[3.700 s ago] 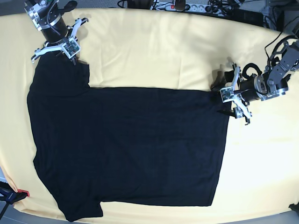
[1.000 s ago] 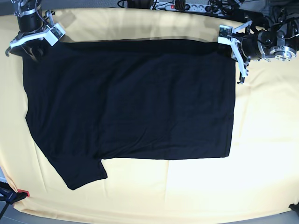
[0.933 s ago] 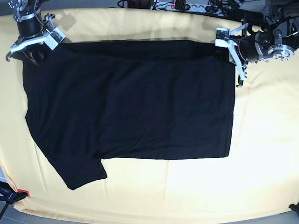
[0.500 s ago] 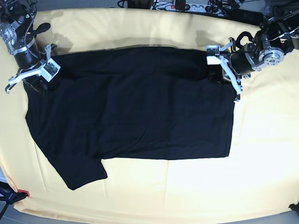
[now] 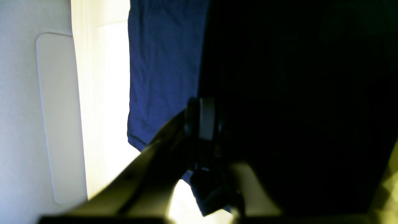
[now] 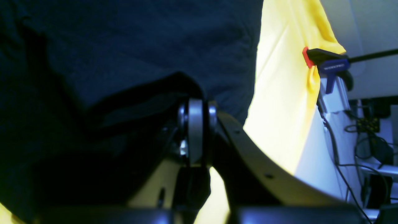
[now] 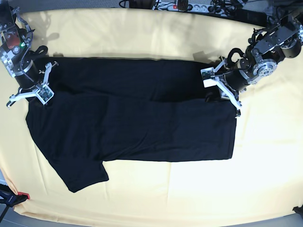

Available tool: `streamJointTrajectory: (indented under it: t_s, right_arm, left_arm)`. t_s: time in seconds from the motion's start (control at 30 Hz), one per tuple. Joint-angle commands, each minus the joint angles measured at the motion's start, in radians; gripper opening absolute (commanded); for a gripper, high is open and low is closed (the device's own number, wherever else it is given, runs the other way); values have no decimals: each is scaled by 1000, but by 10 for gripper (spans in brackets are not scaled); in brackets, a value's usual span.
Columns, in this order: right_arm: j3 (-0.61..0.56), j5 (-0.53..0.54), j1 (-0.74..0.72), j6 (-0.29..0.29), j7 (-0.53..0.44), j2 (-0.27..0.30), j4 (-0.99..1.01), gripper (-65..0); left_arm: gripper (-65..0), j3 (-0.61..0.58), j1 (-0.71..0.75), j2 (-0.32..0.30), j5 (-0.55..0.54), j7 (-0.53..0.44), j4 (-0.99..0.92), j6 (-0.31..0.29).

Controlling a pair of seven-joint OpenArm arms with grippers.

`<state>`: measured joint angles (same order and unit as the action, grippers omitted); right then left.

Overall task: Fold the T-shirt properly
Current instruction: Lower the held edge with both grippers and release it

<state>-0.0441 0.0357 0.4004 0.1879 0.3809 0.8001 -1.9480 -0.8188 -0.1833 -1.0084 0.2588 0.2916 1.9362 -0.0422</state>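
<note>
Folding of one shirt, two grippers at the cloth

Shirt (image 7: 132, 132): one, black, spread wide on a pale yellow tablecloth (image 7: 142, 194). An upper band of its fabric lay toward the far side, with a sagging edge running across between the two arms; the lower layer extended toward the near side. A sleeve (image 7: 75, 179) jutted out at the near corner, on the base view's left.

Right gripper (image 6: 197, 109): one, at the base view's left end of the shirt, fingers together on a raised fold of it.

Left gripper (image 5: 202, 118): one, at the opposite end, fingertips against the fold's edge. They were clamped together on the cloth, the fingers being dark and blurred.

Clamp (image 6: 326, 63): one, red-tipped, at the tablecloth's edge, seen from the right wrist.
</note>
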Motion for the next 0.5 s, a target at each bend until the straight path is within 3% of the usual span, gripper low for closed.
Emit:
streamJointTrajectory:
  t_s: [0.0, 0.07, 0.13, 0.23, 0.4, 0.47]
  right_arm:
    - [12, 3, -16, -28, -15, 20, -10, -514]
    - [12, 2, -18, -76, -14, 21, -11, -328]
    - [12, 2, -18, -115, 0, 21, -13, -222]
    - [12, 2, -18, -123, 47, 20, -18, -216]
    - [12, 4, -14, -16, 133, 20, -52, -217]
    - [12, 20, -12, -8, 171, 21, -84, -217]
  left_arm:
    - [-466, 10, -18, -14, 7, -13, 12, 15]
    - [-301, 10, -20, -14, 16, -6, 12, 18]
    - [-221, 10, -20, -21, 33, 2, 12, 45]
    - [-219, 9, -29, -38, 37, 5, 12, 79]
    - [-219, 9, -31, -76, 14, 20, 14, 69]
    - [-220, 9, -40, -102, 32, 57, 14, 57]
